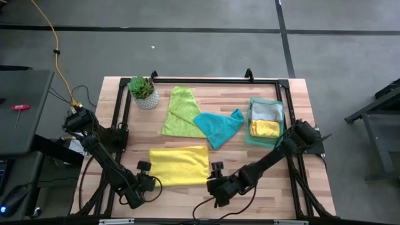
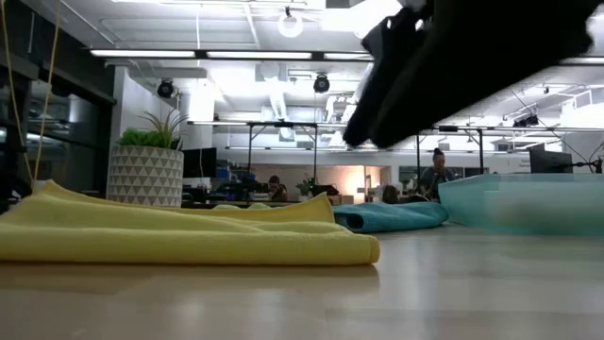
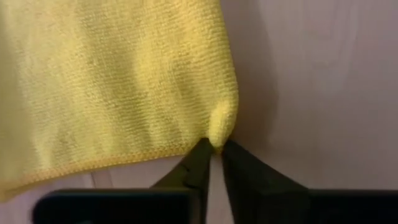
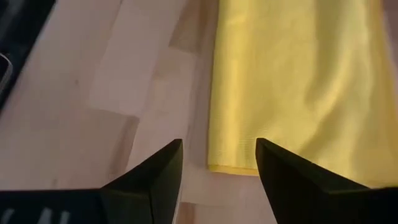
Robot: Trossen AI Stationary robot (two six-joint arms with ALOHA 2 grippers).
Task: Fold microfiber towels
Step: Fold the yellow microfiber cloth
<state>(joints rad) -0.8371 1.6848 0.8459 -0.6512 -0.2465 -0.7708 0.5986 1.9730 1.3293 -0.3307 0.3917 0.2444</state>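
A yellow microfiber towel lies flat as a rectangle near the table's front edge. My left gripper stands at its near left corner, shut on that corner. My right gripper hangs open just above the table at the towel's near right corner, touching nothing; it also shows in the high view. Farther back lie a lime green towel and a teal towel, which overlaps the green one's edge. My left gripper pinches the yellow towel's near left corner between its two fingertips. The fingers come steeply from above. The corner puckers up into a small bump between them, while the rest of the towel lies flat on the table; one layer or several, I cannot tell.
A translucent green tray at the right holds a folded grey towel and a folded yellow one. A potted plant stands at the far left corner. Bare wood lies right of the yellow towel.
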